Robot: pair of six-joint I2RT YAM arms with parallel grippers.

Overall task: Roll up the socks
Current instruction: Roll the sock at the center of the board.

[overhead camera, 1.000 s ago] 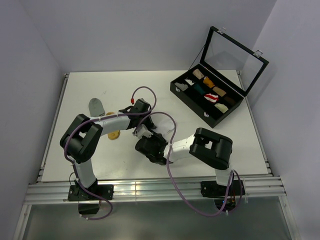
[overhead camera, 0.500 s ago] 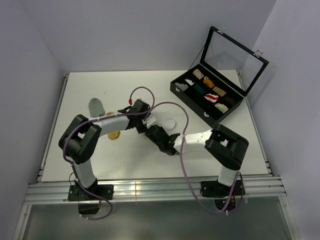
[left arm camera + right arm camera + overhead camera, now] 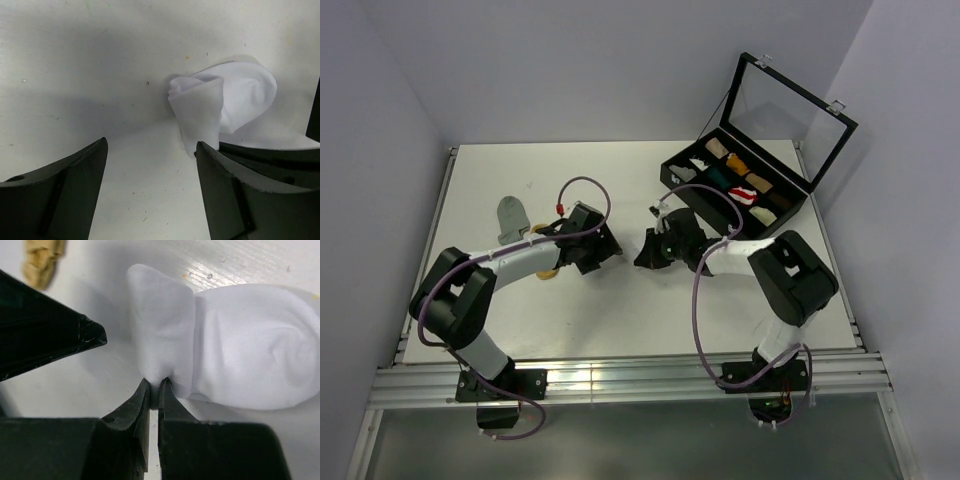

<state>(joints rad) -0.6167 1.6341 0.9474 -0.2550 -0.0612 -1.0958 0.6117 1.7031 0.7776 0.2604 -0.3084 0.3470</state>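
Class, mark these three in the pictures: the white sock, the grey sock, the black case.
white sock (image 3: 250,355), right wrist view, on its bulging body.
grey sock (image 3: 512,213), top view, on its middle.
black case (image 3: 785,115), top view, on its raised glass lid.

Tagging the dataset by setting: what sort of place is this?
Probably a lab test cell, not a home: a white table boxed in by plain grey walls, a metal rail along its near edge, and a black case of fabric rolls as props.
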